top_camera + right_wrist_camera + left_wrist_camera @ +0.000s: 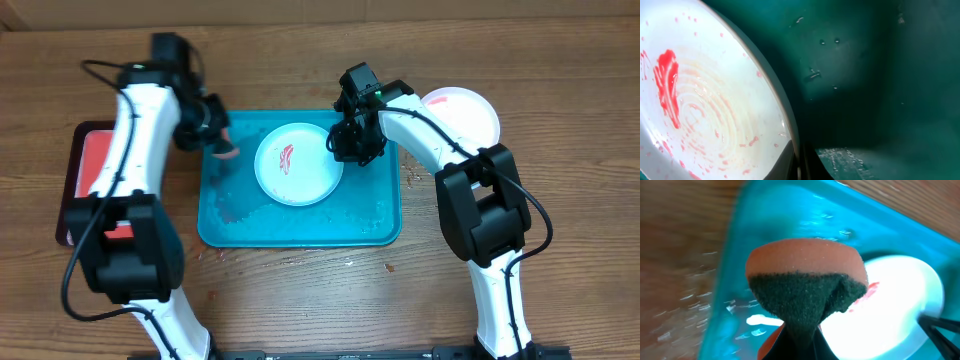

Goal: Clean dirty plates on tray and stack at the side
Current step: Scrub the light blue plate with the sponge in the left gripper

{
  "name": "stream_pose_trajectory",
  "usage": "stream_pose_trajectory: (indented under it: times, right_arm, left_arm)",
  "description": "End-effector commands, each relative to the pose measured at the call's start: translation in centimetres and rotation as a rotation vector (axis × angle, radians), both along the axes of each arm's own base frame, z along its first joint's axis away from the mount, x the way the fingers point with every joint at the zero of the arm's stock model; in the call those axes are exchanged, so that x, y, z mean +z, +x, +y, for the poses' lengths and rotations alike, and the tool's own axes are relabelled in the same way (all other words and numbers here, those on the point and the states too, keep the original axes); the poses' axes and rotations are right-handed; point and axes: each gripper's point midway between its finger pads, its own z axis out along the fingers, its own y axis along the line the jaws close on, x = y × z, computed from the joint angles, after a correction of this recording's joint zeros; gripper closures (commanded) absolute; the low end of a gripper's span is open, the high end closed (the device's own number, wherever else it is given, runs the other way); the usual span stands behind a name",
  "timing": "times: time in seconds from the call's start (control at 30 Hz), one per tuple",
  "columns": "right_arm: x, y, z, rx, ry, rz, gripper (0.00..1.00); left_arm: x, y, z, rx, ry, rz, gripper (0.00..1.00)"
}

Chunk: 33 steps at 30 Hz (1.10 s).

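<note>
Currently the white plate [298, 165] is lying flat inside the tray [300, 228], slightly above the tray's middle, with a red smear [287, 158] showing on its face. The right gripper [345, 145] is reaching into the tray's upper right part and meeting the plate at its right rim. In the right wrist view its fingers [801, 162] are sitting clenched at the edge of the plate [705, 100], pinching the rim, while the smear [667, 80] and faint pink streaks are spreading across the plate's surface. Droplets are glistening on the tray floor [865, 75] beside it.

The left gripper [218, 135] is hovering over the tray's upper left corner, clamped onto a sponge [228, 150]. The left wrist view is showing that sponge [805, 275] squeezed between the fingers, its orange body on top and its dark green scouring side facing the camera; the plate [900, 295] is lying beyond it, toward the tray's middle. The sponge is not touching the tray.

Another pale plate [462, 112] is resting on the table [560, 80] just outside the tray's upper right corner. A red tray [92, 165] is sitting on the table to the left of the teal tray, partly under the left arm.
</note>
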Motion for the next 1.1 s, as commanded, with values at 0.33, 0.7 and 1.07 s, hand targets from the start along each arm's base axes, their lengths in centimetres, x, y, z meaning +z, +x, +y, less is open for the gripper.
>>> stream_pose_trajectory:
  times: [0.33,0.7,1.07]
  right_arm:
    - [-0.8,-1.9,2.6,0.046,-0.009,0.014,0.96]
    - [-0.8,-2.2,2.4,0.046,-0.019,0.025,0.96]
    - [-1.2,-2.1,1.3,0.039,-0.082,0.017,0.96]
  left_arm:
    - [-6.6,-1.9,-11.7,-0.162,-0.043,0.01,0.96]
    - [-12.0,-5.0,-10.6,-0.209,0.024,0.203,0.92]
    - [-8.5,-3.5,-0.3,-0.102,0.512,0.203,0.92]
